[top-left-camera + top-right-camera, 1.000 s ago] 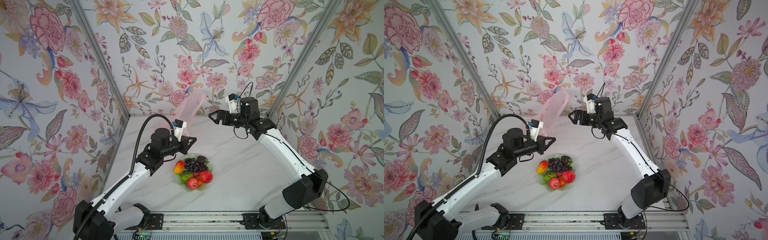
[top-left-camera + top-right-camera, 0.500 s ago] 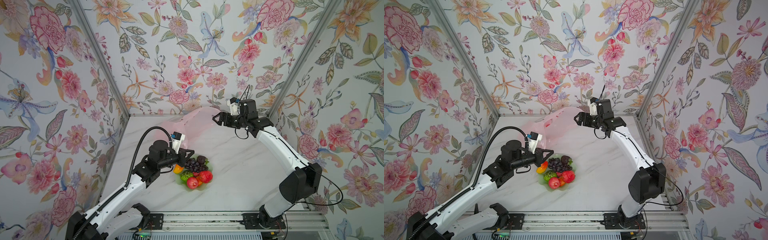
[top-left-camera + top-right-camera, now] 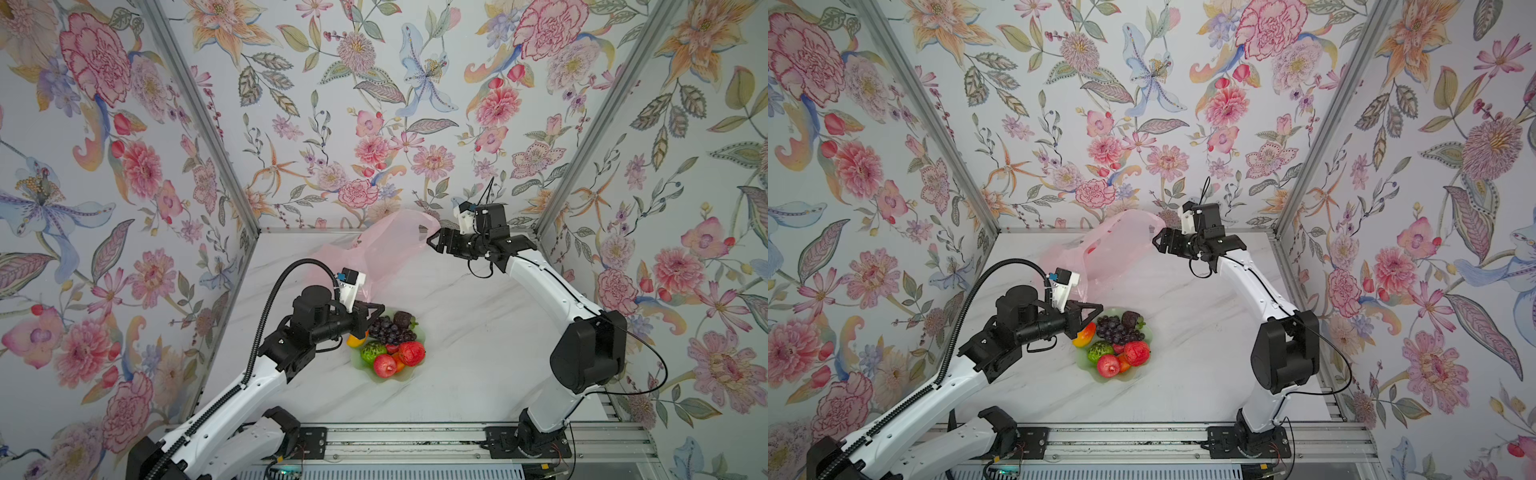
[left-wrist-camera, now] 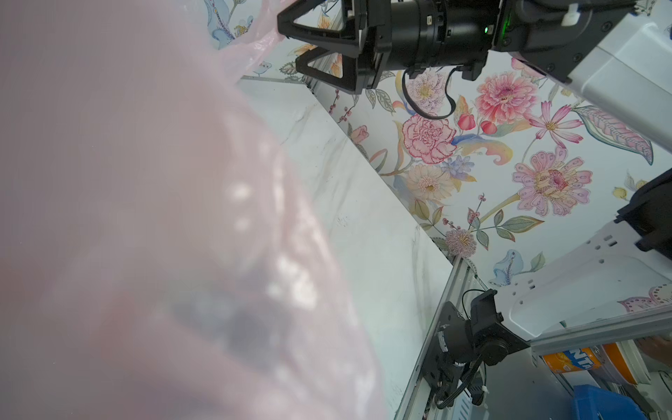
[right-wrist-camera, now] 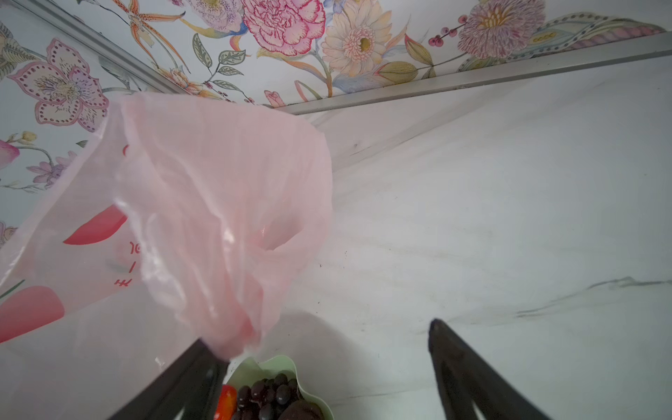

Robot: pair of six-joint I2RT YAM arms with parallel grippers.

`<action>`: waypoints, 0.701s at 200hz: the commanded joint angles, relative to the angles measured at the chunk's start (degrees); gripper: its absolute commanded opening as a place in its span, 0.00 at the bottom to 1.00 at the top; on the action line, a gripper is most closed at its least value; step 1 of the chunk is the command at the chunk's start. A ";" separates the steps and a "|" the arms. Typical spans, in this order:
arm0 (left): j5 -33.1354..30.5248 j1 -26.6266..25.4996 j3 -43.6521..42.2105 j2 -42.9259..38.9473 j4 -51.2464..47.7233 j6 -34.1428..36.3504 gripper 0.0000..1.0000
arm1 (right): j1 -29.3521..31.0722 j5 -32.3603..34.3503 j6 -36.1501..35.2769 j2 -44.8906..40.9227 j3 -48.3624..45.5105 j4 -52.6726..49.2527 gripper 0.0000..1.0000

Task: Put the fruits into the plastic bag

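I see left gripper [image 3: 380,308] pinching the plastic bag [image 3: 392,245]; right gripper [image 5: 320,332] spread, bag draped over one finger.

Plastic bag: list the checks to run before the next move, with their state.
1. Left gripper shut on the plastic bag: ok.
2. Right gripper gripping the bag: not ok; jaws open, film only draped on one finger.
3. Bag mouth open: cannot tell.
4. Fruits together on the plate: ok.
5. Left gripper clear of the mango: ok; it is well above, though they overlap in both top views.
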 commanded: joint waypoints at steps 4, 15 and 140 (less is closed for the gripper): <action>0.71 -0.49 -0.71 -0.24 -2.45 -0.40 0.00 | -0.40 -1.16 -1.36 3.27 5.69 -0.20 0.86; 0.98 -0.47 -0.13 0.33 -4.12 0.44 0.00 | -0.61 -1.29 -1.46 4.22 6.89 -0.44 0.83; -4.27 -0.44 2.90 -1.92 -14.32 0.54 0.00 | -0.23 -7.29 -1.31 5.89 11.39 0.87 0.00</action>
